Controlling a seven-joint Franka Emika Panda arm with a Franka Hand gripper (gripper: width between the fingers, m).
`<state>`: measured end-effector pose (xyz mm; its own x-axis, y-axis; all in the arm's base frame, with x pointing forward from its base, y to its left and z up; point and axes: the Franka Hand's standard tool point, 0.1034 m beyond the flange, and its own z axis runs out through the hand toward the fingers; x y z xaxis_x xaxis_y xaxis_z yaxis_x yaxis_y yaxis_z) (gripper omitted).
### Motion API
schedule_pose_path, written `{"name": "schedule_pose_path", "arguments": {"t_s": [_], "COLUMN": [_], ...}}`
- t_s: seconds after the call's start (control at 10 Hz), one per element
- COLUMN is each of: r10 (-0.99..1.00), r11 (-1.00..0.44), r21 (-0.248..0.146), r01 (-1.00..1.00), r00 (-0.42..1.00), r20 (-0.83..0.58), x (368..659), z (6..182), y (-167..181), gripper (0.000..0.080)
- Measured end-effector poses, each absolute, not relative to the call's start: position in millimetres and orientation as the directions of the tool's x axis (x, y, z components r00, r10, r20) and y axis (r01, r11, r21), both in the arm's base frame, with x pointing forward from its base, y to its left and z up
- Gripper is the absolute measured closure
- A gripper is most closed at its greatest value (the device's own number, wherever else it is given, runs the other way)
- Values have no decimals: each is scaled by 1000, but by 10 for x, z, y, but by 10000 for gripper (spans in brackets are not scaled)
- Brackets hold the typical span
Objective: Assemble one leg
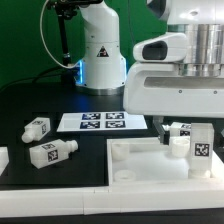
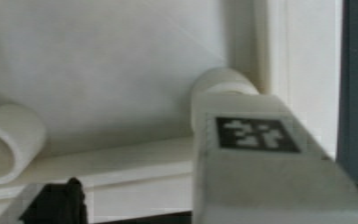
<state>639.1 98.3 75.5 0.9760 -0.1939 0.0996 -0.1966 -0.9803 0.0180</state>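
Observation:
A white leg [image 2: 247, 140] with a black-and-white tag fills the wrist view, standing upright on the large flat white tray-like piece [image 2: 123, 70]. In the exterior view this leg [image 1: 200, 148] stands at the tray's [image 1: 140, 170] far right part, beside a short white round post [image 1: 178, 144]. My gripper [image 1: 178, 127] hangs just above them. In the wrist view one black finger [image 2: 51, 205] shows, apart from the leg; the other finger is hidden behind the leg. The gripper [image 2: 179, 212] is open and holds nothing.
Two more tagged legs [image 1: 38, 128] [image 1: 55, 152] lie on the black table at the exterior view's left. A white part [image 1: 3, 158] shows at the left edge. The marker board [image 1: 95, 121] lies behind the tray. A round hollow post [image 2: 2, 145] sits near the leg.

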Motion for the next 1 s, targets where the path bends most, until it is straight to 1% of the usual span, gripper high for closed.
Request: {"name": "schedule_pose_path", "arguments": {"t_s": [0.1, 0.2, 0.3, 0.5, 0.6, 0.7, 0.9, 1.0], "r10": [-205, -211, -247, -399, -423, -514, -672, -776], "r11": [-978, -977, -968, -916, -906, -857, -739, -630], "r21": [17, 16, 13, -3, -6, -16, -23, -36], "r01": [-207, -214, -250, -401, -424, -515, -673, -776], "r00": [974, 972, 964, 911, 901, 852, 735, 627], "r20": [100, 101, 101, 100, 100, 98, 86, 73], "x": [6392, 6392, 6391, 6387, 6387, 6385, 6414, 6447], "z": [754, 753, 751, 744, 743, 739, 726, 719], "y": [978, 980, 978, 979, 979, 981, 988, 961], "gripper": [407, 407, 514, 514, 514, 514, 514, 514]}}
